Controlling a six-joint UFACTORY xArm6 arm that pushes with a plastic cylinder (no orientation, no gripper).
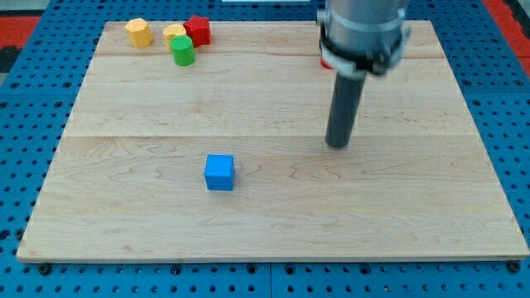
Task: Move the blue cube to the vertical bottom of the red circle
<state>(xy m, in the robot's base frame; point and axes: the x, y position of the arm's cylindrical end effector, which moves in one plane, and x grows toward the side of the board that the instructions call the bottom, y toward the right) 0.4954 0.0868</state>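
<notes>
On your wooden desk [273,223], the blue cube [219,172] sits alone toward the view's bottom, a little left of centre. There is no pincer on this arm, so you have nothing opening or closing to read; it ends in a dark rod, and my tip [337,145] rests on the board well apart from the cube, to its right and slightly higher in the view. Only a sliver of the red circle [324,60] shows, behind the arm's body near the view's top. At top left you see a yellow block [139,32], a second yellow block [174,33], a green cylinder [182,50] and a red block [197,30] clustered together.
</notes>
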